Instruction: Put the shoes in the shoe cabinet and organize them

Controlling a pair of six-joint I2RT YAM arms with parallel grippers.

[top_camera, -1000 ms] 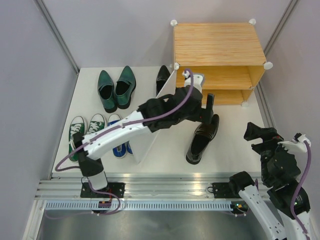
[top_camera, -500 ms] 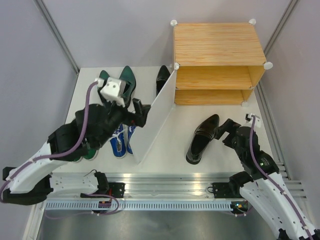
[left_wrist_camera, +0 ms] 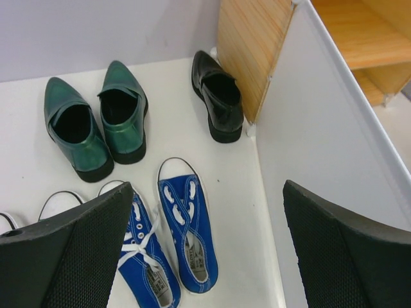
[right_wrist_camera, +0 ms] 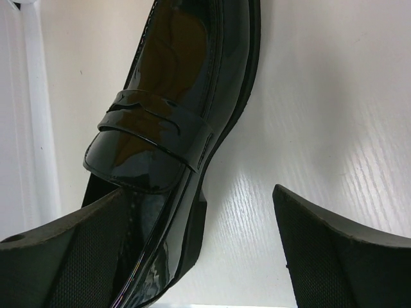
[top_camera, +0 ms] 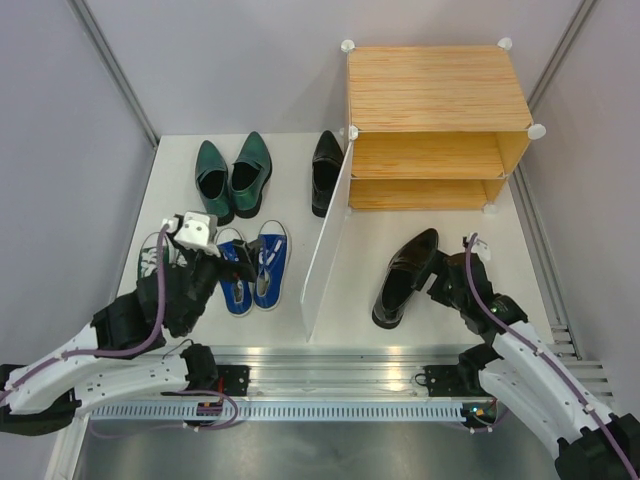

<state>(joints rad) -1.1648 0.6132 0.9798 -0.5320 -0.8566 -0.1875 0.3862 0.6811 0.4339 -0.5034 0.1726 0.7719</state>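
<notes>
The wood-grain shoe cabinet (top_camera: 435, 90) stands at the back right, both shelves empty. Its white door panel (top_camera: 325, 245) stands open toward me. One black dress shoe (top_camera: 403, 278) lies in front of the cabinet and its mate (top_camera: 326, 172) lies left of the door. My right gripper (top_camera: 440, 275) is open beside the front black shoe (right_wrist_camera: 167, 96), one finger over its opening. My left gripper (top_camera: 240, 268) is open and empty above the blue sneakers (top_camera: 268, 265), seen also in the left wrist view (left_wrist_camera: 186, 237). The dark green shoes (top_camera: 230, 178) sit at the back left.
The green white-toed sneakers (top_camera: 160, 255) lie at the near left, partly hidden under my left arm. The open door (left_wrist_camera: 321, 128) divides the white table (top_camera: 470, 230) into a left part with most of the shoes and a right part in front of the cabinet.
My left arm has drawn back from the cabinet front to the near left, over the blue sneakers. The door's free edge has swung right. My right gripper has moved up to the front black shoe.
</notes>
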